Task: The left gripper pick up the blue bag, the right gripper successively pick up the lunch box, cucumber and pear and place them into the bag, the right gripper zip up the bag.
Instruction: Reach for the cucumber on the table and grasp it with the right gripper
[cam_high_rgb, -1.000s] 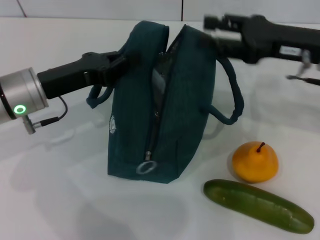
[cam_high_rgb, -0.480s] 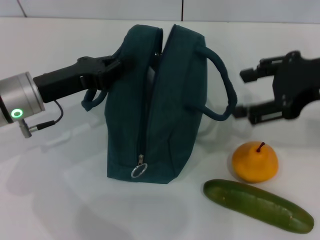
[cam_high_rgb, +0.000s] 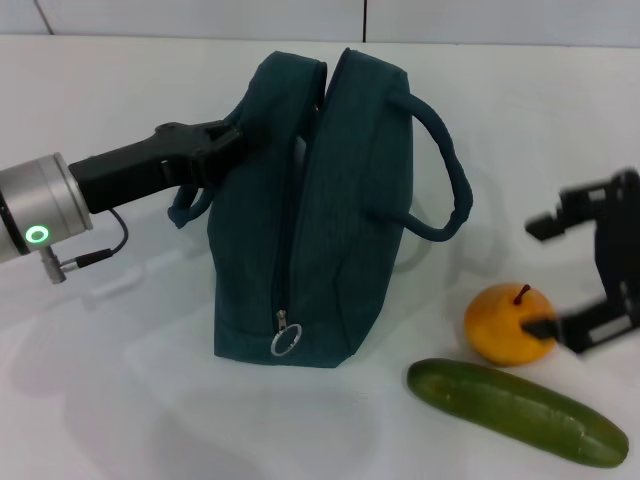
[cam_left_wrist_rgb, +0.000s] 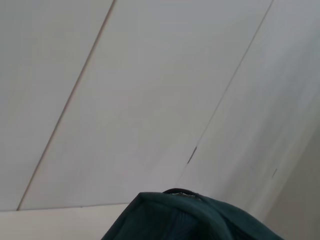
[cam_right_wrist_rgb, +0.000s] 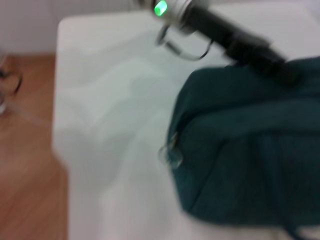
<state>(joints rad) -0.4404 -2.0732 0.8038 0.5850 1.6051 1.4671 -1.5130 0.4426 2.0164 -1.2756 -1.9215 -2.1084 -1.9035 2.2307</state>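
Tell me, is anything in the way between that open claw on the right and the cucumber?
Nothing visible blocks it. The right gripper hangs open just right of the pear, which sits right behind the cucumber. The pear is beside the path, not across it. The left gripper is at the left side of the bag.

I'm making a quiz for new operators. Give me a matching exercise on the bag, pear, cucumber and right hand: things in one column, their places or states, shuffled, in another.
Things:
1. bag
2. pear
3. cucumber
4. right hand

Places or states:
A. lies nearest the camera, lengthwise on the table
B. open, just right of the orange fruit
C. stands upright, held at its top by the left hand
D. sits between the bag and the right hand

Pairs: 1-C, 2-D, 3-A, 4-B
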